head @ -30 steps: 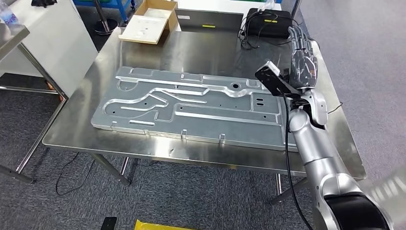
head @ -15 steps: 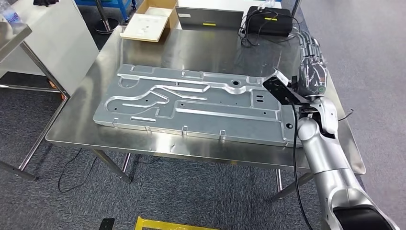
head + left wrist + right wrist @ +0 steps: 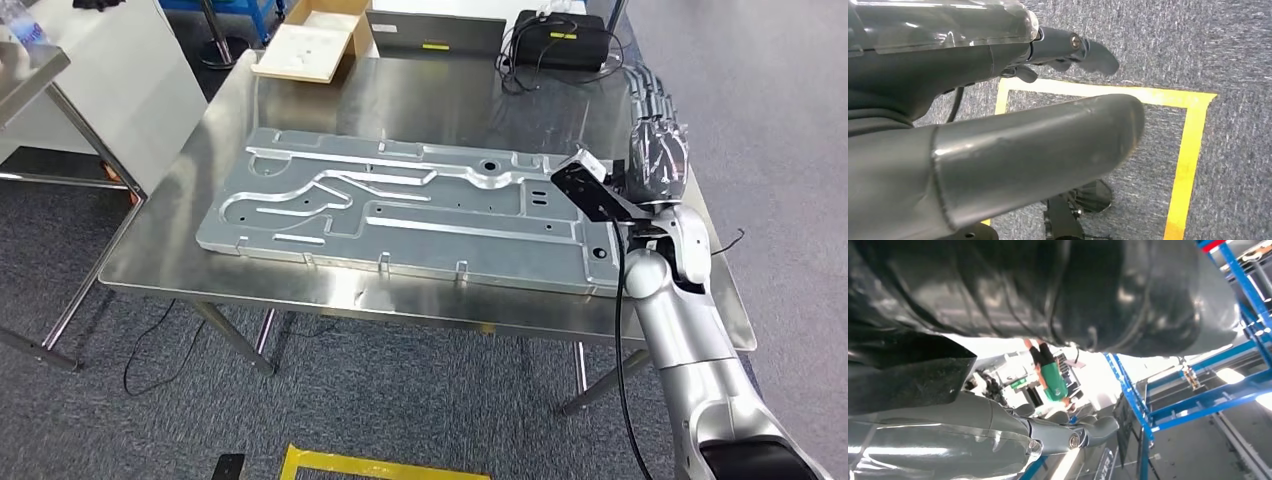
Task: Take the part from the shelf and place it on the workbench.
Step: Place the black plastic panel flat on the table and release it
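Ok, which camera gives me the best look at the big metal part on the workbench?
The head view: the metal part lies flat on the workbench, seen whole from above except its right end behind the right hand. The left wrist view looks at carpet, the right wrist view at blue racking.

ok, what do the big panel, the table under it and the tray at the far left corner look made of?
Panel: looks like stamped sheet metal, matte silver, with pressed ribs, channels and punched holes. Table: probably stainless steel, brushed finish with soft reflections. Tray: seems to be cardboard, tan walls with a pale inside; could be thin wood.
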Motion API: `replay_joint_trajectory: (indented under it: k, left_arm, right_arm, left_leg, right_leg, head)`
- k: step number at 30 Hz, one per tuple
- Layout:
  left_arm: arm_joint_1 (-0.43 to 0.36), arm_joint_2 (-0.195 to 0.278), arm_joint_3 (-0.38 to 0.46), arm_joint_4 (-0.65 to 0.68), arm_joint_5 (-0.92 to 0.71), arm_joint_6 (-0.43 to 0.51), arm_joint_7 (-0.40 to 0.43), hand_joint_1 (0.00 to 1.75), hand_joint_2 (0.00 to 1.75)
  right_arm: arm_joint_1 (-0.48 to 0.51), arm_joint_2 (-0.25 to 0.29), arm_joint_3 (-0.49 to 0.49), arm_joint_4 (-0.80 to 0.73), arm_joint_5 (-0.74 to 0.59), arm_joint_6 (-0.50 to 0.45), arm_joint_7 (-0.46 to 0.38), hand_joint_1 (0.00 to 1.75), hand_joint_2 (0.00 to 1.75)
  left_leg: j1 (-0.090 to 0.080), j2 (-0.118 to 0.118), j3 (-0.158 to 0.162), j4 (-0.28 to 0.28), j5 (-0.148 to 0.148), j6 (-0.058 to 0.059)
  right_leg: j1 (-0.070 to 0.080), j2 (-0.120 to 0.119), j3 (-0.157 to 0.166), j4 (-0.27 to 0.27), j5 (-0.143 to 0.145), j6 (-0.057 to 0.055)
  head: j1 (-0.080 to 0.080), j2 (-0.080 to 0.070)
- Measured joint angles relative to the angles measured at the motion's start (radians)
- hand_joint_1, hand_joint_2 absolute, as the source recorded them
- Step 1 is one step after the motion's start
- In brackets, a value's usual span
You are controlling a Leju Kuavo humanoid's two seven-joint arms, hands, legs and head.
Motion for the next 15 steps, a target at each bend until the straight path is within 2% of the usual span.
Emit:
replay_joint_trajectory:
  k: [2, 3, 6, 7, 8, 9, 10, 12, 13, 15]
  left_arm:
    - [0.001, 0.000, 0.000, 0.000, 0.003, 0.000, -0.003, 0.00, 0.00]
    - [0.002, -0.001, 0.000, 0.000, 0.004, 0.000, -0.004, 0.00, 0.00]
    - [0.004, 0.000, 0.000, 0.000, 0.002, 0.003, -0.001, 0.00, 0.00]
    - [0.005, 0.001, 0.000, 0.000, 0.002, 0.005, 0.001, 0.00, 0.00]
    - [0.007, 0.001, 0.000, 0.000, 0.001, 0.007, 0.003, 0.00, 0.00]
    - [0.008, 0.001, 0.000, 0.000, 0.001, 0.008, 0.006, 0.00, 0.00]
    - [0.010, 0.000, 0.000, 0.000, 0.001, 0.008, 0.008, 0.00, 0.00]
    - [0.011, -0.002, 0.000, 0.000, 0.002, 0.009, 0.010, 0.00, 0.00]
    - [0.011, -0.002, 0.000, 0.000, 0.003, 0.009, 0.010, 0.00, 0.00]
    - [0.010, -0.002, 0.000, 0.000, 0.006, 0.009, 0.010, 0.00, 0.00]
  right_arm:
    - [-0.004, 0.000, 0.000, 0.000, 0.002, 0.002, -0.003, 0.00, 0.00]
    - [-0.006, 0.001, 0.000, 0.000, 0.006, 0.001, -0.005, 0.00, 0.00]
    - [-0.005, 0.001, 0.002, 0.000, 0.020, -0.004, -0.006, 0.00, 0.00]
    - [-0.001, 0.001, 0.003, -0.002, 0.021, -0.004, -0.006, 0.00, 0.00]
    - [0.003, 0.002, 0.006, -0.005, 0.018, -0.002, -0.006, 0.00, 0.00]
    - [0.005, 0.002, 0.009, -0.010, 0.014, 0.001, -0.006, 0.00, 0.00]
    - [0.006, 0.002, 0.011, -0.016, 0.010, 0.003, -0.006, 0.00, 0.00]
    - [0.005, 0.003, 0.016, -0.028, 0.004, 0.006, -0.006, 0.00, 0.00]
    - [0.004, 0.003, 0.017, -0.032, 0.002, 0.006, -0.006, 0.00, 0.00]
    - [0.002, 0.003, 0.020, -0.035, -0.001, 0.007, -0.006, 0.00, 0.00]
  left_leg:
    - [0.004, 0.001, -0.002, -0.009, 0.012, 0.014]
    - [0.006, 0.002, -0.003, -0.014, 0.019, 0.021]
    - [0.006, 0.004, -0.014, -0.016, 0.029, 0.030]
    - [0.005, 0.003, -0.018, -0.015, 0.031, 0.030]
    - [0.005, 0.003, -0.021, -0.013, 0.032, 0.030]
    - [0.005, 0.003, -0.023, -0.011, 0.033, 0.028]
    - [0.005, 0.003, -0.025, -0.009, 0.033, 0.027]
    - [0.004, 0.002, -0.029, -0.003, 0.033, 0.020]
    - [0.003, 0.002, -0.032, -0.001, 0.035, 0.014]
    - [0.001, 0.002, -0.038, -0.001, 0.039, 0.001]
  right_leg:
    - [-0.002, 0.000, -0.006, 0.010, -0.010, 0.010]
    - [-0.003, 0.001, -0.016, 0.036, -0.031, 0.014]
    - [-0.008, 0.002, -0.084, 0.208, -0.131, 0.024]
    - [-0.009, 0.002, -0.099, 0.251, -0.146, 0.026]
    - [-0.010, 0.002, -0.097, 0.259, -0.142, 0.027]
    - [-0.012, 0.002, -0.077, 0.231, -0.121, 0.027]
    - [-0.013, 0.001, -0.042, 0.171, -0.090, 0.026]
    - [-0.011, 0.001, 0.025, 0.050, -0.052, 0.020]
    - [-0.008, 0.002, 0.041, 0.014, -0.045, 0.016]
    - [-0.002, 0.003, 0.040, -0.001, -0.044, 0.007]
  head:
    - [0.000, 0.000]
    - [0.000, 0.000]
    - [0.000, 0.000]
    - [0.000, 0.000]
    - [0.000, 0.000]
    - [0.000, 0.000]
    - [0.000, 0.000]
    - [0.000, 0.000]
    - [0.000, 0.000]
    - [0.000, 0.000]
